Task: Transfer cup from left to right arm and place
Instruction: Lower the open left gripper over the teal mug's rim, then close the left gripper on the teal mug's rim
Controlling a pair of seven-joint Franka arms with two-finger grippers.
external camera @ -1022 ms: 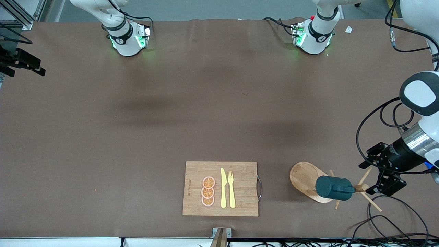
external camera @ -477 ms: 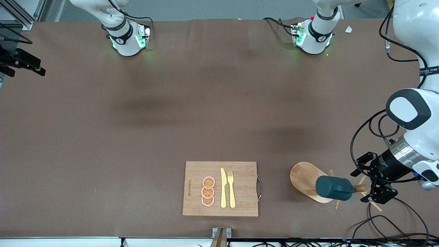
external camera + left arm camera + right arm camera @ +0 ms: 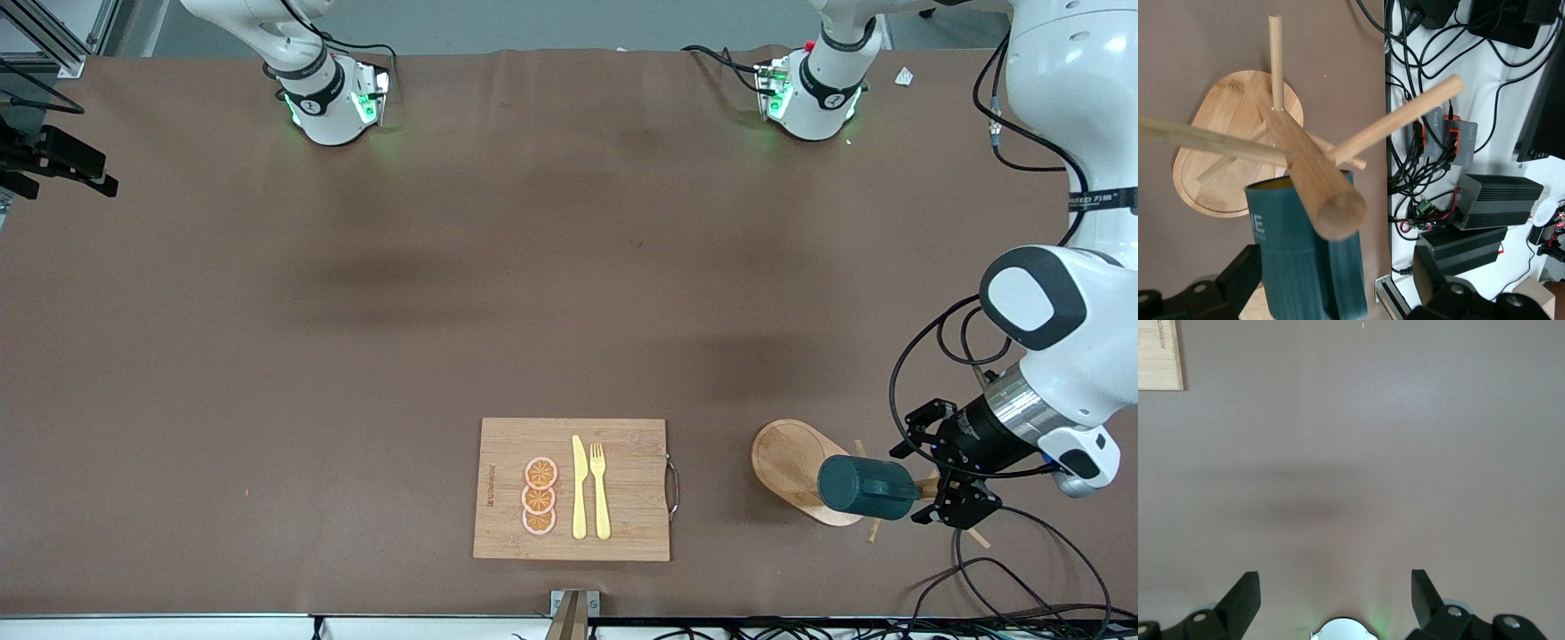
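The dark teal cup [image 3: 867, 487] hangs on its side on a peg of the wooden peg rack [image 3: 787, 462], near the front camera at the left arm's end of the table. My left gripper [image 3: 920, 480] is open at the cup's open end. In the left wrist view the cup [image 3: 1305, 260] sits between the two fingers of the left gripper [image 3: 1337, 267], with gaps on both sides, and the rack's thick post [image 3: 1311, 173] crosses in front of it. My right gripper [image 3: 1335, 587] is open and empty over bare table by its own base; its fingers show at the left edge of the front view.
A wooden cutting board [image 3: 622, 533] with orange slices, a yellow knife and a yellow fork lies near the front camera at mid-table; its corner shows in the right wrist view [image 3: 1158, 353]. Cables [image 3: 1005, 569] trail off the table's edge beside the rack.
My left gripper has moved in toward the cup's open end, from beside the rack to astride the cup. The cup, the rack and the right arm have not moved.
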